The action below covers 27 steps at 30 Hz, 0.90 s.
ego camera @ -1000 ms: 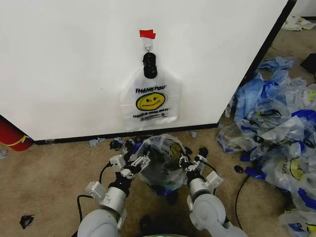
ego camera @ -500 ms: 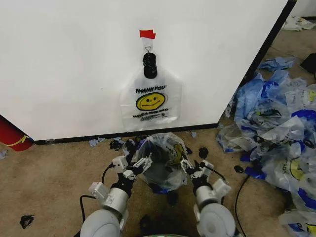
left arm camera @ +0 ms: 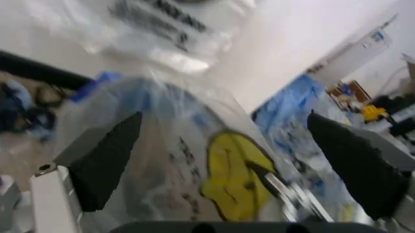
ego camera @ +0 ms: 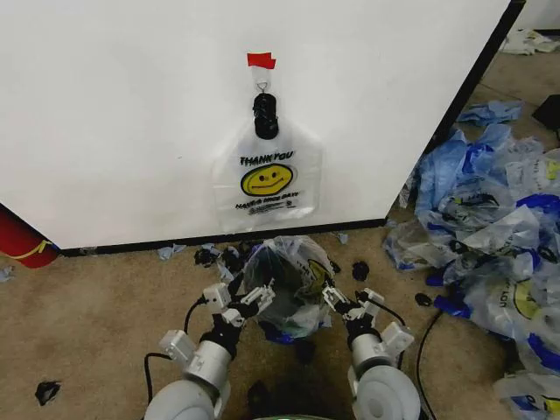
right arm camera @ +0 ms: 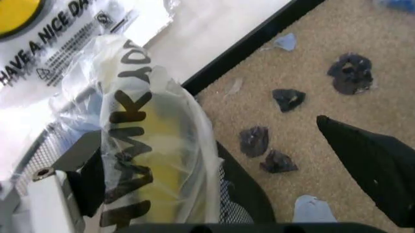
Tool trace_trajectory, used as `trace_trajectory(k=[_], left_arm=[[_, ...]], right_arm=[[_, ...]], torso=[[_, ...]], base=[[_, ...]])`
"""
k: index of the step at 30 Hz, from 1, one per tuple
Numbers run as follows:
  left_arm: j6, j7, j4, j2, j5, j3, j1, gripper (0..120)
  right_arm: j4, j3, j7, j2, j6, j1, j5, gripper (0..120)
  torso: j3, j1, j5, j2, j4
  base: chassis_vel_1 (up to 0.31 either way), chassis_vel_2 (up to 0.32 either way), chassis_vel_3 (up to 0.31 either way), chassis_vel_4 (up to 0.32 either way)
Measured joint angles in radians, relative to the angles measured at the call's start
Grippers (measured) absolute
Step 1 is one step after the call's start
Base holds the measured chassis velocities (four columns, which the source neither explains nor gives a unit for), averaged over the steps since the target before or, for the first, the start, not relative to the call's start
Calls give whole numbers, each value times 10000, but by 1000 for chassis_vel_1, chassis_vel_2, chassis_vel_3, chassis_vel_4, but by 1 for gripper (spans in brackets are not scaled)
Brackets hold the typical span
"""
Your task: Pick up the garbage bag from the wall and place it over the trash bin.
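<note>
Flanking the bagged trash bin (ego camera: pixel 287 302) below the wall (ego camera: pixel 131 114): left pincer (ego camera: pixel 259 298), right pincer (ego camera: pixel 337 300), both spread wide, gripping nothing; garbage bag (ego camera: pixel 267 178) hangs above

Trash bin (ego camera: pixel 282 308) mostly hidden under a draped garbage bag (ego camera: pixel 293 271); only dark mesh patches show through. Left wrist view is motion-blurred, bag print unreadable there. Red cylinder (ego camera: pixel 19 239) cut off by head view's left edge. Small dark scraps (ego camera: pixel 45 391) on floor too small to identify.
</note>
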Motion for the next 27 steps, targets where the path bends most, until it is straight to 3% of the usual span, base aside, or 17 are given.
trace_trajectory(k=[7, 22, 27], left_arm=[[11, 525, 646, -279, 155, 950, -128, 100], [-208, 521, 2008, -740, -15, 2341, -1152, 100], [-226, 383, 2081, -735, -37, 2475, -1343, 100]], right_arm=[[-461, -48, -126, 174, 127, 336, -46, 100], [-533, 72, -146, 284, 202, 286, -7, 100], [-522, 133, -176, 231, 212, 276, 44, 100]], torso=[[1, 0, -2, 0, 2], [-1, 0, 1, 0, 3], [0, 0, -1, 0, 2]], base=[[0, 0, 0, 0], [0, 0, 0, 0], [0, 0, 0, 0]])
